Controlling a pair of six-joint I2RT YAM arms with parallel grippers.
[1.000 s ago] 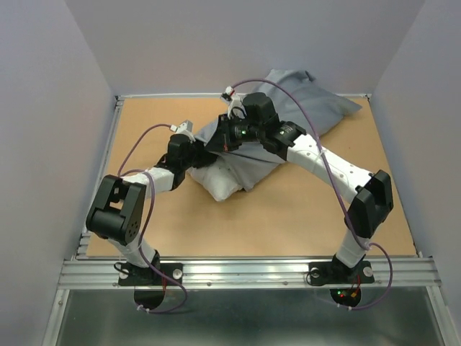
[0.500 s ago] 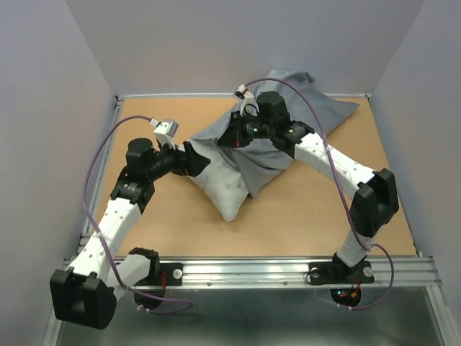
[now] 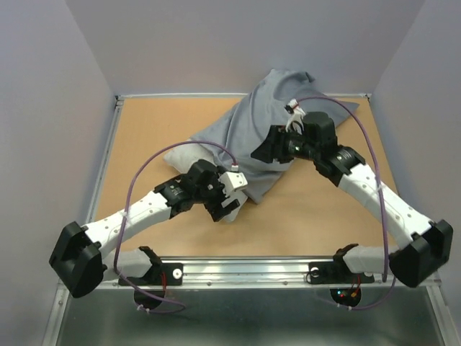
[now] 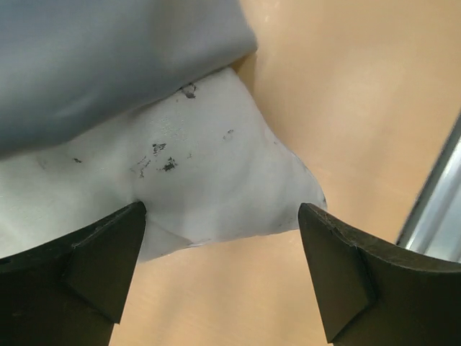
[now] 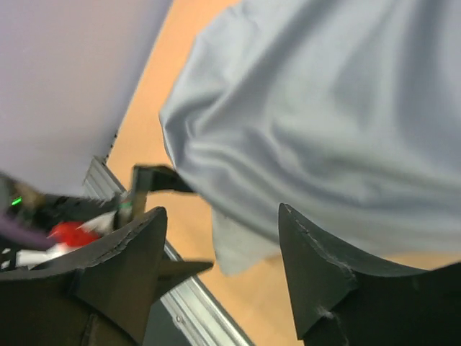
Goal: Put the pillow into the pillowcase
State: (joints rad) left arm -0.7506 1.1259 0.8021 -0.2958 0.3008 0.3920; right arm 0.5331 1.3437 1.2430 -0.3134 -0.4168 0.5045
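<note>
Table [image 3: 144, 130]: tan board; bundle lies diag. across the middle, far-R end reaching the back wall.
Case [image 3: 252, 122]: blue-grey, covers most of pillow; mouth faces near-L, hem [image 4: 216, 68] stops short of the end.
Pillow [image 3: 184, 154]: mostly inside the case; off-white strip on L side + near corner not covered.
Step (my read): last bit, getting the hem over what's bare. Task looks nearly done.
L claw [image 4: 220, 216]: released, jaws wide, straddling the near corner, not pinching it. Holds nothing.
R claw [image 5: 220, 216]: jaws apart, over case cloth mid-bundle; nothing grasped as far as I can see.
How to do it well: L shd tuck, not grab. Nip the corner small and push it toward far-R, under the hem. R shd pinch the top layer of case only, close to the hem, and draw it near-L against L's push. Opposite pull + push, slow, else the whole bundle prob. slides.
Watch: R catching both layers, or pillow w/ the cloth, and the hem won't travel.
Corner [image 4: 288, 194]: pointed, soft, specked; near the front rail [image 4: 432, 194], so don't drag it that way.
</note>
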